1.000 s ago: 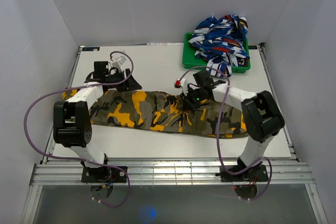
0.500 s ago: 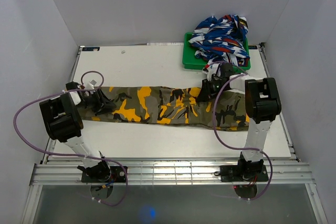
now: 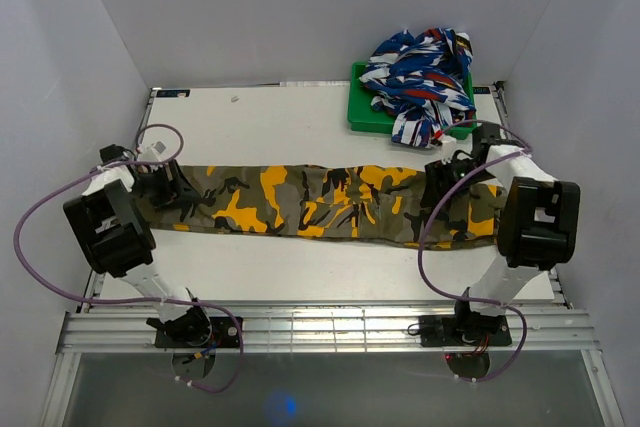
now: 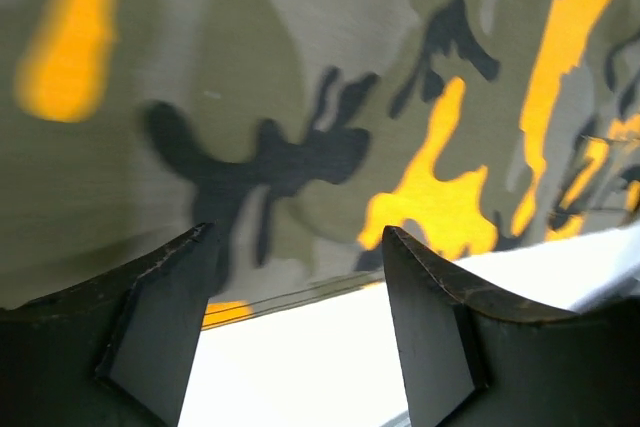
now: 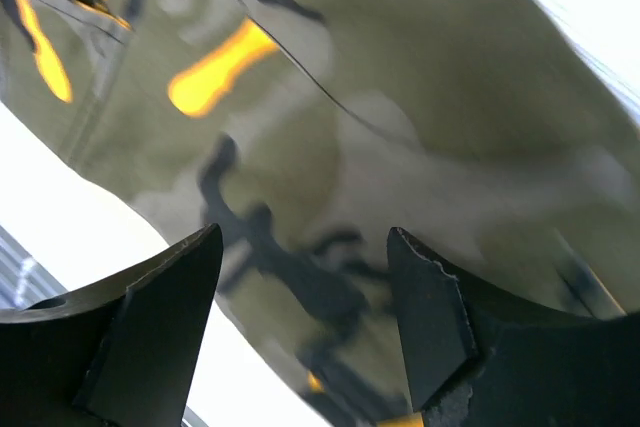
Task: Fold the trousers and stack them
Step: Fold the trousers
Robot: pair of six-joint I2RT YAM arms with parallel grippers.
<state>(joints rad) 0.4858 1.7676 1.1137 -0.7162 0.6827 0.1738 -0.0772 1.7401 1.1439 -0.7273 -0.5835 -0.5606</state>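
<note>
I see the olive, black and orange camouflage cloth trousers (image 3: 320,202) lying crosswise, with my left gripper (image 4: 297,234) and right gripper (image 5: 305,234) spread empty at opposite ends.

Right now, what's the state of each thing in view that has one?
trousers: stretched out flat in a long strip, not gripped
left gripper: open, over the trousers' left end
right gripper: open, over their right end
green tray: heaped with patterned cloth

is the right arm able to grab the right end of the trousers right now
Probably yes: the right fingers stand open right over that end of the trousers, and nothing lies between them and the cloth.
</note>
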